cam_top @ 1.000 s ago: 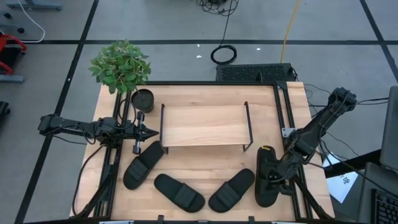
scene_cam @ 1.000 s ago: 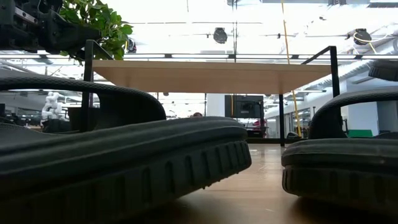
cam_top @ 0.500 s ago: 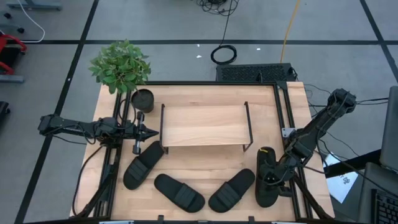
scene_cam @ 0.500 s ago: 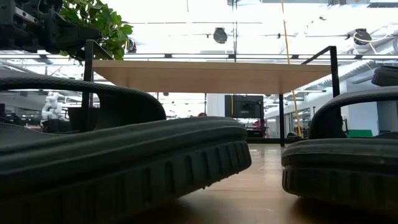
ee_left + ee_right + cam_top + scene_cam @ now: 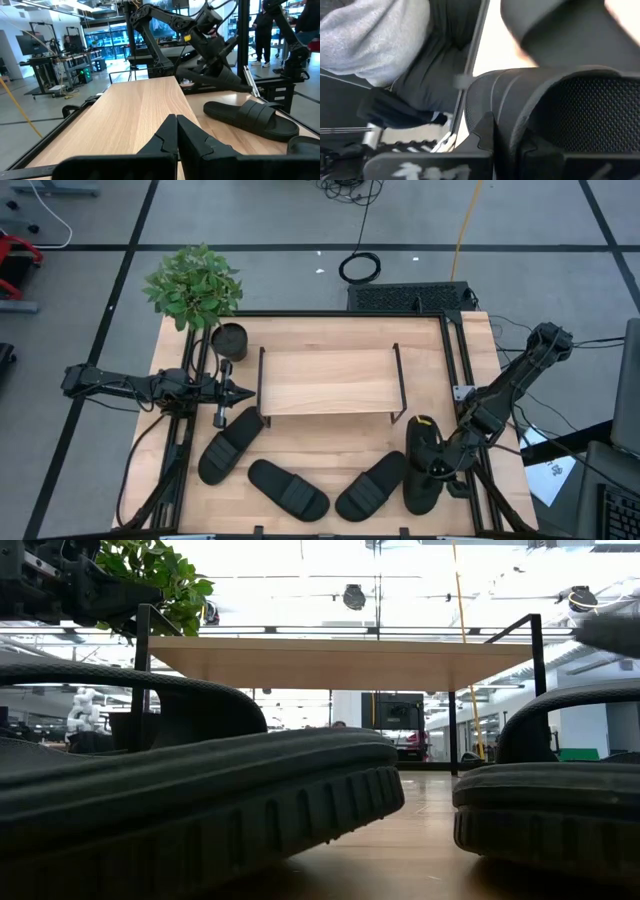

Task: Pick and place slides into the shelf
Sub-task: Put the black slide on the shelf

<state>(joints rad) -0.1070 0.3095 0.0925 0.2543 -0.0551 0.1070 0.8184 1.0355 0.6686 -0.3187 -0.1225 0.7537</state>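
Note:
Four black slides show in the high view. Three lie sole-down on the table: one (image 5: 230,445) near the left, two (image 5: 288,488) (image 5: 372,485) at the near edge. My right gripper (image 5: 441,465) is shut on the fourth slide (image 5: 421,463), near the shelf's right leg. The shelf (image 5: 330,380) stands mid-table on thin black frames, its top board bare (image 5: 340,655). My left gripper (image 5: 246,392) hovers shut beside the shelf's left frame, level with the top board (image 5: 140,110), its fingers together (image 5: 176,125). My right gripper holds the slide at its right side, about mid-length, where the strap (image 5: 506,112) meets the sole. It comes from the table's right side. The slide is tilted and lifted off the table, its tip (image 5: 610,635) high in the low view (image 5: 215,80).
A potted plant (image 5: 195,285) and dark pot (image 5: 228,338) stand at the far left corner. Black rails (image 5: 462,370) border the tabletop. Bare wood lies between the shelf and the slides. People (image 5: 262,25) stand beyond the table.
My right gripper has moved a little toward the table's left and up, carrying the slide. The slide has shifted left, turned slightly and risen; its tip now shows higher in the low view. My left arm has kept still.

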